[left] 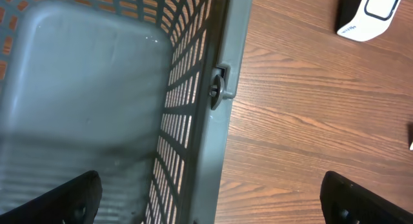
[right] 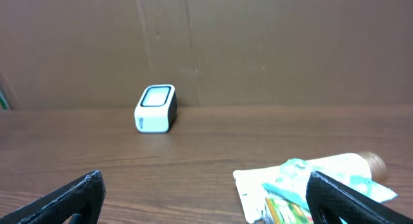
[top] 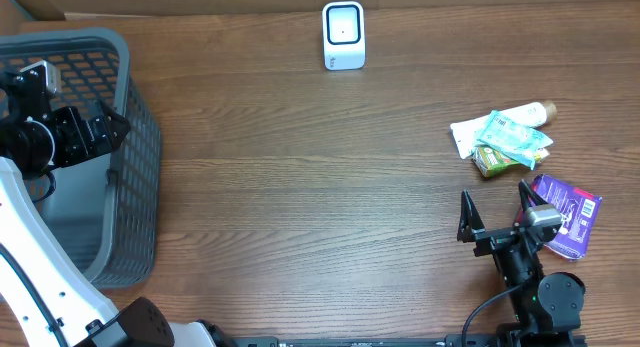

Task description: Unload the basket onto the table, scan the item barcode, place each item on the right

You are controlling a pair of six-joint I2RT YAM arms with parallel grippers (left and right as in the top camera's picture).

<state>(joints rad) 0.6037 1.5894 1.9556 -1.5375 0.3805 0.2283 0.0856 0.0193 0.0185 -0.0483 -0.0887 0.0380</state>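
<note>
Left fingers (left: 68, 199) spread wide, right fingers (right: 72, 198) likewise, empty

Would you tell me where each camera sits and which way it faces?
Overhead: above the brown wooden table, facing straight down; left arm and right arm show.
Left wrist: over the grey plastic mesh basket, facing down onto its rim; left pincer fingertips in bottom corners.
Right wrist: low over the table, facing level toward the brown cardboard wall; right pincer fingertips in bottom corners.
Shared: the white box-shaped scanner appears in all three.
</note>
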